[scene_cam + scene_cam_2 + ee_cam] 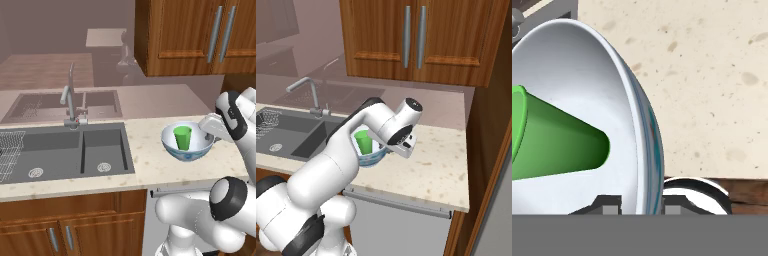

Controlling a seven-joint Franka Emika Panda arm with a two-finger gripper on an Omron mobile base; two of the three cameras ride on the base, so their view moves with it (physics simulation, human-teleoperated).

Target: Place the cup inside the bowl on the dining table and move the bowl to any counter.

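Bowl (187,142) is over the beige speckled surface (150,155), just right of the sink (65,150). Its underside is not clearly visible from either base view, so cannot tell whether it rests on the stone or hangs just above it. Cup (182,137) is inside the bowl, upright, roughly centred in the white interior.

Fingers (638,207) straddle the bowl's rim on the side away from the sink: in the hand view one fingertip sits against the white inner wall and the other against the blue patterned outer wall, with the rim running between them. They are narrowly parted and closed onto that rim. From the left base view the hand meets the bowl's right edge; from the right base view the forearm covers most of the bowl, and the cup shows just beside it.

The faucet (70,100) stands behind the sink, well clear of the bowl. A wooden wall cabinet (200,35) hangs above and behind the bowl.
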